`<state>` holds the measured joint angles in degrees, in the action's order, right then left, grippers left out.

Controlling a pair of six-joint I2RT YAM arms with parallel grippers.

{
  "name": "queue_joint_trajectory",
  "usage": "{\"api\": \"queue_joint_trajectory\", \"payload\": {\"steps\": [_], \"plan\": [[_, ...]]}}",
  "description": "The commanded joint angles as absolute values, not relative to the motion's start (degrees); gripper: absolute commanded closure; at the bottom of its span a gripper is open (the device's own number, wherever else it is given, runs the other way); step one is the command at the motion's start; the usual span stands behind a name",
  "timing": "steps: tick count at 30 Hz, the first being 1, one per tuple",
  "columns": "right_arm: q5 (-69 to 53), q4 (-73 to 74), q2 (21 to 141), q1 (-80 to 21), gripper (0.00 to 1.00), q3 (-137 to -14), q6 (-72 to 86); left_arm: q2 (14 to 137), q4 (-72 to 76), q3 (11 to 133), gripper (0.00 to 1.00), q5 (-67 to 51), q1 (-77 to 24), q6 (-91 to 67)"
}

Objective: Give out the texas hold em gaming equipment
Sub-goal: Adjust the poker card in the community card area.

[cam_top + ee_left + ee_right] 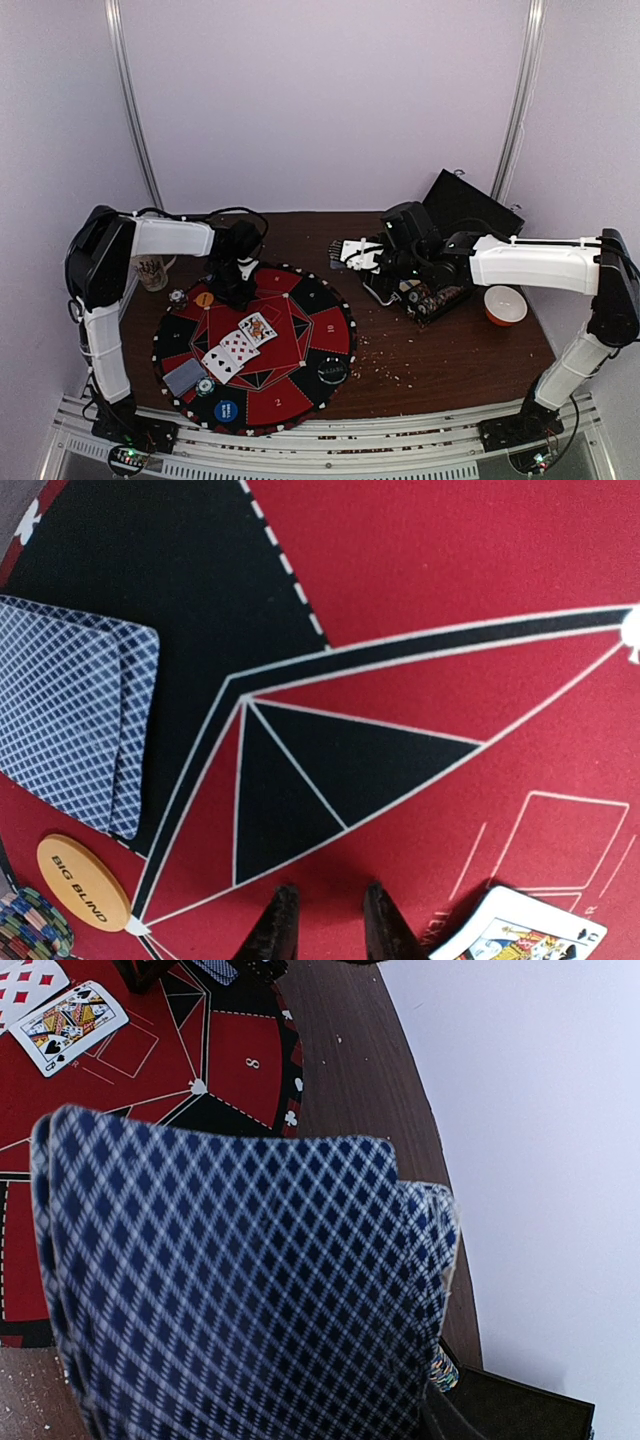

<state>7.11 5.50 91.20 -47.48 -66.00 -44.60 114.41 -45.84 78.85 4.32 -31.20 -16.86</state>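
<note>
Well, the brown table [450,350], boxed in by pale walls [320,100], is carrying a soft round mat [300,385] at its 8 o'clock. Off the mat's 2 o'clock rim the right gripper [352,253] is seemingly pinching the fanned deck [240,1290], light, slick, bendy cards I'd squeeze flat across the faces near one edge; the left gripper [327,920] is hovering over 11 o'clock, jaws barely parted, empty.
</note>
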Motion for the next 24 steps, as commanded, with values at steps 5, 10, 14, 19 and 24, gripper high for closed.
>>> {"api": "queue_joint_trajectory", "payload": {"steps": [5, 10, 14, 19, 24], "plan": [[7.6, 5.4, 89.5, -47.4, 0.57, -65.7, -43.7, 109.7, -46.3, 72.9, 0.75, -1.4, -31.2, -17.5], [7.6, 5.5, 89.5, -47.4, 0.57, -65.8, -43.7, 107.7, -46.5, 71.6, 0.75, -2.6, -31.4, -18.0], [7.6, 5.4, 89.7, -47.4, 0.57, -66.0, -43.7, 107.2, -46.9, 71.7, 0.76, -3.0, -31.4, -18.1], [7.6, 5.4, 89.6, -47.4, 0.57, -66.0, -43.7, 106.8, -48.2, 71.1, 0.76, -2.3, -31.6, -18.0], [7.6, 5.4, 89.7, -47.4, 0.57, -66.0, -43.7, 107.1, -50.1, 73.3, 0.75, 3.8, -31.6, -18.4]]}}
